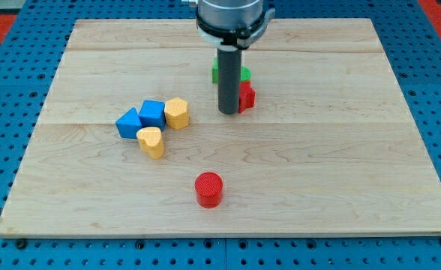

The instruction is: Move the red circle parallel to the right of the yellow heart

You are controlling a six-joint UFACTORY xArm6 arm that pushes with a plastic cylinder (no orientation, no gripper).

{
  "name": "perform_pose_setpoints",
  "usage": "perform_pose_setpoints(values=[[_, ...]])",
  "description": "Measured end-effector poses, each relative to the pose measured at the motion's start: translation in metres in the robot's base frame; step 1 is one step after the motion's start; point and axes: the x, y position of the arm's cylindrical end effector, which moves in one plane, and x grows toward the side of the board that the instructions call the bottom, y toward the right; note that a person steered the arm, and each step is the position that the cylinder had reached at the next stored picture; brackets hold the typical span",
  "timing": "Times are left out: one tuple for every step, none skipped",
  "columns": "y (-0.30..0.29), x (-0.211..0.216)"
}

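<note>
The red circle (208, 189) is a short red cylinder at the view's bottom centre of the wooden board (340, 165). The yellow heart (151, 142) lies to its upper left, at the bottom of a cluster of blocks. My tip (227, 112) is the lower end of the dark rod near the view's top centre. It stands well above the red circle and to the right of the heart, close to the left of another red block (246, 97).
A blue triangle (129, 123), a blue cube (152, 114) and a yellow hexagon-like block (177, 112) cluster just above the heart. A green block (243, 73) sits behind the rod, partly hidden, above the red block.
</note>
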Motion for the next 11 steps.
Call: perform_pose_setpoints(values=[[0.011,-0.001],[0.025,0.055],[0.078,0.131],[0.010,0.203],[-0.068,0.203],[-0.035,0.165],[-0.031,0.132],[-0.006,0.151],[0.011,0.182],[0.034,0.153],[-0.003,0.118]])
